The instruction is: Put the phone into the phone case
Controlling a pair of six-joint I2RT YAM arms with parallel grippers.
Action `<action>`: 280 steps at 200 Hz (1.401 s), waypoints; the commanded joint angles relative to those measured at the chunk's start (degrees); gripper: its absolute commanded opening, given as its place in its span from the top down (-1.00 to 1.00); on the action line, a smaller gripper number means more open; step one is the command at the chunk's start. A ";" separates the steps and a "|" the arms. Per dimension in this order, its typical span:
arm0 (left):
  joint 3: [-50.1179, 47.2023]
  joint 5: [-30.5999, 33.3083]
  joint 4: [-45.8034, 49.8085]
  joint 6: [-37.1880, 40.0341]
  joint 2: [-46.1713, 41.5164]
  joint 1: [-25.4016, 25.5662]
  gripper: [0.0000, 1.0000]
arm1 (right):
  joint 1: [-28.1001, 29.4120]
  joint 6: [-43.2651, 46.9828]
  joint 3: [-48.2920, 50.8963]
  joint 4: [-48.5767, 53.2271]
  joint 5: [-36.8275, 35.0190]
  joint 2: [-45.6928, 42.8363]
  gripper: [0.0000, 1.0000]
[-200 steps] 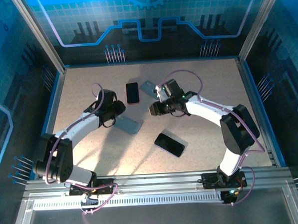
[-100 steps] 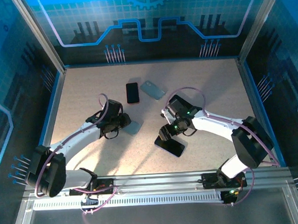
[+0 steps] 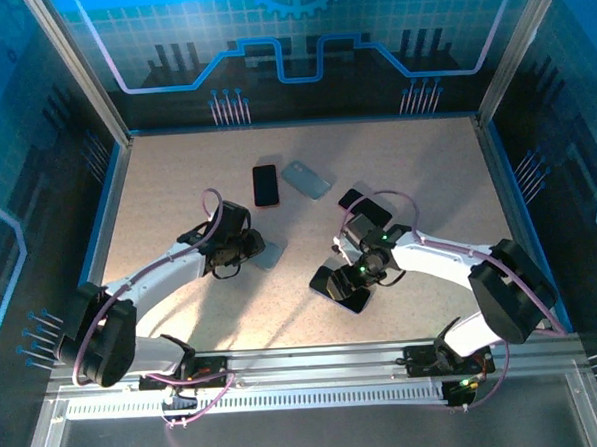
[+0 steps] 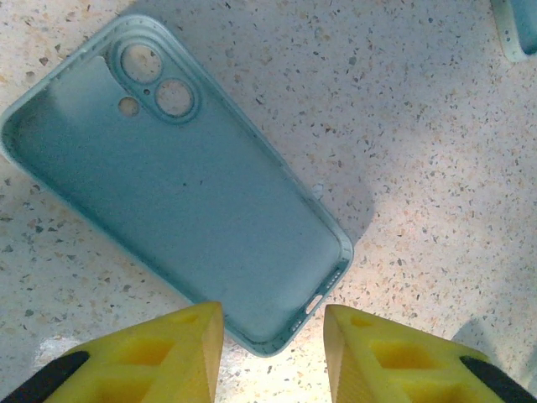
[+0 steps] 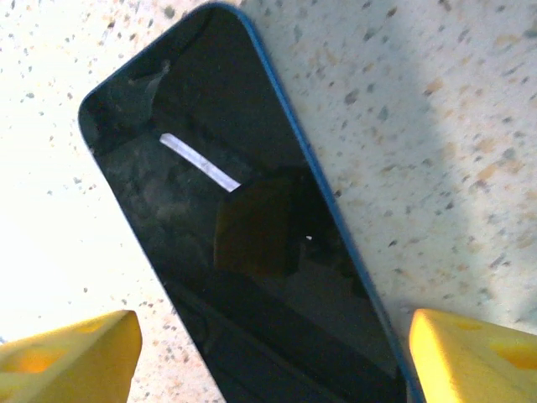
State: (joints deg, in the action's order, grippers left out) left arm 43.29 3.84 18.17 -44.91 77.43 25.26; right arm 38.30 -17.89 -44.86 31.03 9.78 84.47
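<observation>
Black glass phone with a thin blue edge [image 5: 235,227] lies flat and screen-up on the speckled table [image 3: 425,157], on the near side and a little right of the middle. Your right gripper [image 5: 268,336] hangs just over it with its yellow fingers [image 5: 75,353] spread wide, one past each long side. It holds nothing.

To the left lies the soft teal phone case [image 4: 168,193], hollow side up. Its round camera holes are at the end away from the left gripper [image 4: 270,332]. That gripper is only part open, well above the end of the case, and it does not seem to grip anything.

I think the job now is to grab the phone. Go straight down, so both fingers land on the table beside the phone, not on the glass. Squeeze the long edges slowly. Lift it level, because a smooth phone may slip or tip.
</observation>
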 commanded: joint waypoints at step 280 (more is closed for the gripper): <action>-2.03 3.29 0.09 0.32 -2.19 0.36 0.25 | 5.84 -9.38 2.61 0.00 2.07 -3.58 -0.70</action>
State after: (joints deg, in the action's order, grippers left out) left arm 41.08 5.89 17.72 -45.06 76.07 25.30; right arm 43.81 -24.34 -42.76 31.24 7.94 82.91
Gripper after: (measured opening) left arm 0.374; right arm 0.852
